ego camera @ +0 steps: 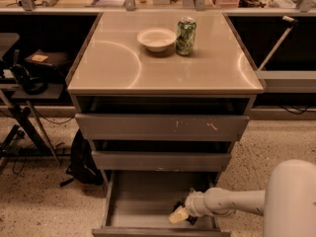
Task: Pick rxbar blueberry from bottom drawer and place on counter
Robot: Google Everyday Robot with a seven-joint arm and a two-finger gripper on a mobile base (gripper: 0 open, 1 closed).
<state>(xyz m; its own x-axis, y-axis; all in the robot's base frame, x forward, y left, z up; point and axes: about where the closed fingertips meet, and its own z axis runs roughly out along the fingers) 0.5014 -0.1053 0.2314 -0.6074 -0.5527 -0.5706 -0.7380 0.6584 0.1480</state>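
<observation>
The bottom drawer (pixel 133 201) is pulled open below two closed grey drawers with scuffed fronts. My gripper (pixel 178 215) reaches into its front right part from the right, on a white arm. A small dark thing, which looks like the rxbar blueberry (pixel 190 220), lies on the drawer floor right under the gripper and is mostly hidden by it. The counter (pixel 108 63) is the glossy beige top of the cabinet.
A white bowl (pixel 156 38) and a green can (pixel 185 36) stand at the back of the counter. A black bag (pixel 81 159) lies on the floor left of the cabinet. A folding stand (pixel 24 127) is at the far left.
</observation>
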